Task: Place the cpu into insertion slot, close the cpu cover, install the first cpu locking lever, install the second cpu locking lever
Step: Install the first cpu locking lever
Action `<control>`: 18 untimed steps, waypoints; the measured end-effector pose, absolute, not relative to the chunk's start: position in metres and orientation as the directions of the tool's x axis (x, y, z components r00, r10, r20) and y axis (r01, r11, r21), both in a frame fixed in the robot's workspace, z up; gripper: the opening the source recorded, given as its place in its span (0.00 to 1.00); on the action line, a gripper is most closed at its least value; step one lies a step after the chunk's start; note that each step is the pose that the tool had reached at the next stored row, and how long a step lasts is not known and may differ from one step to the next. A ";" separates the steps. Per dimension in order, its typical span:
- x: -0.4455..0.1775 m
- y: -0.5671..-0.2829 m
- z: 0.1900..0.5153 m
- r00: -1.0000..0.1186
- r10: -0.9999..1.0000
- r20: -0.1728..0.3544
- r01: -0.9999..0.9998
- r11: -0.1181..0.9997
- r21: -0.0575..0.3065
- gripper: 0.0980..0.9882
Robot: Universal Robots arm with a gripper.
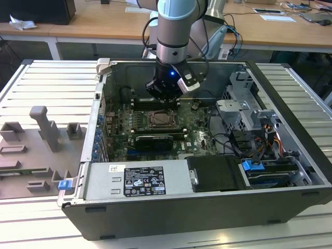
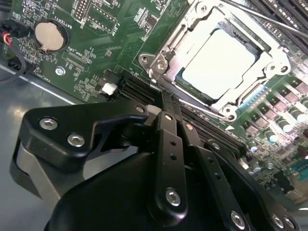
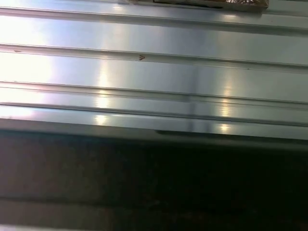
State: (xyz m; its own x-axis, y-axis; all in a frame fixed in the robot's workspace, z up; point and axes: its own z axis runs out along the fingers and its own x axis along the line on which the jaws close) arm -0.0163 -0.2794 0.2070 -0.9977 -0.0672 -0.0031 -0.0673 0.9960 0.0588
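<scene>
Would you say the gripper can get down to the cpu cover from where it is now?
Probably yes. In the second wrist view the gripper sits close beside the cpu cover, which lies over the cpu with nothing between them. In the exterior view the open case leaves the way from above free.

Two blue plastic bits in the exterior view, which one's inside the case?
The blue tab by the drive cage, at the exterior view's right, sits inside the case. The other blue piece lies outside, on the grey fixture tray at the view's left.
</scene>
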 end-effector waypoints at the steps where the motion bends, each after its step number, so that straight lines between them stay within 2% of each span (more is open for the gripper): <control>1: -0.016 -0.279 0.206 -0.998 -0.067 -0.003 -0.067 0.996 0.058 0.01; 18: -0.016 -0.280 0.206 -0.998 -0.067 -0.003 -0.067 0.996 0.051 0.01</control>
